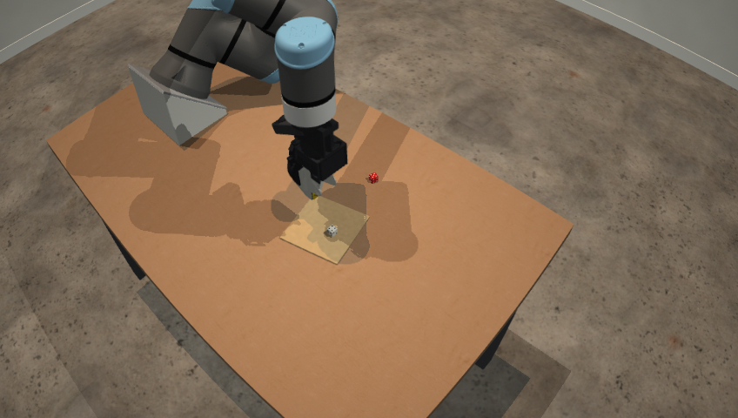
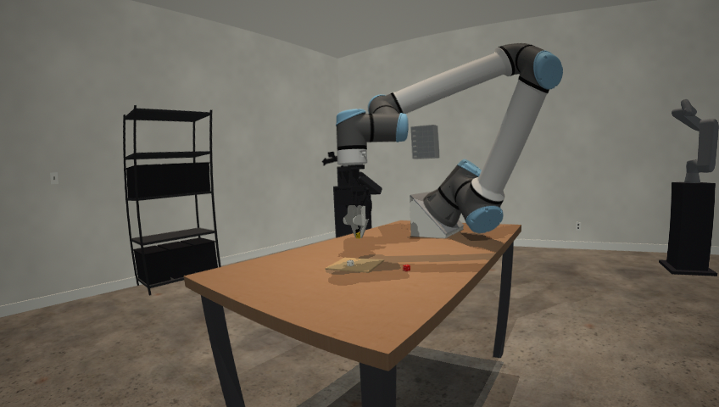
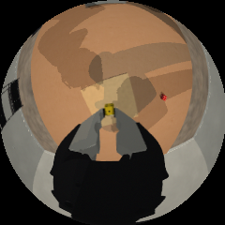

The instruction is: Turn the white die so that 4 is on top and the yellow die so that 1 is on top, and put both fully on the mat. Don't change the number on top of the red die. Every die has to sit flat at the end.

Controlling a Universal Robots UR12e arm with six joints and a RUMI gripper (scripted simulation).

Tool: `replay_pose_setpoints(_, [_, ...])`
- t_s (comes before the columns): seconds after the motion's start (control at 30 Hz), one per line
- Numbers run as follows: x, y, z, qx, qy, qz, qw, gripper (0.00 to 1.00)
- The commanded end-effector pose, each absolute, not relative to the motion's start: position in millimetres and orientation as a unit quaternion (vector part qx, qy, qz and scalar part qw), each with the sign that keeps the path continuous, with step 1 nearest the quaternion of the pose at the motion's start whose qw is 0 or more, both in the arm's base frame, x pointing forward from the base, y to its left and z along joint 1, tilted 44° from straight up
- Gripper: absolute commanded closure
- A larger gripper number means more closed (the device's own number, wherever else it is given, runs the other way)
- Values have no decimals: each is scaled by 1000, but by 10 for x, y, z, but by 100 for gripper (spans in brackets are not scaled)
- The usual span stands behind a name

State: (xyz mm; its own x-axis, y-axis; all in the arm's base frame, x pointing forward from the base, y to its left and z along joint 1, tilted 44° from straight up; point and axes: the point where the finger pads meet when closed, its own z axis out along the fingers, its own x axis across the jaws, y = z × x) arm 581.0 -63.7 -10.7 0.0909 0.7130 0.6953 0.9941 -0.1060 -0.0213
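My gripper (image 1: 313, 193) is shut on the yellow die (image 1: 313, 195) and holds it in the air above the far edge of the tan mat (image 1: 325, 229). The yellow die shows between the fingertips in the wrist view (image 3: 109, 110) and in the side view (image 2: 357, 233). I cannot read its faces. The white die (image 1: 331, 231) sits flat on the mat, near its middle; it also shows in the side view (image 2: 348, 262). The red die (image 1: 372, 178) sits on the table off the mat, beyond its far right corner, and shows in the wrist view (image 3: 164, 97).
The arm's grey base mount (image 1: 173, 105) stands at the far left corner of the table. A black shelf unit (image 2: 169, 193) and a black pedestal (image 2: 691, 226) stand on the floor away from the table.
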Motion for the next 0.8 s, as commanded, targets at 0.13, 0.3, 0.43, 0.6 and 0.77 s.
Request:
replay_pose_setpoints(0.13, [5838, -391, -369, -692, -617, -272, 257, 100])
replay_pose_setpoints(0.3, [5851, -244, -522, -692, -617, -272, 257, 100])
replay_pose_setpoints(0.43, [5854, -201, -567, -692, -617, -272, 257, 100])
replay_pose_setpoints(0.6, [5860, -142, -628, -692, -617, -272, 257, 100])
replay_pose_setpoints(0.77, [5860, -134, -635, -692, -617, -272, 257, 100])
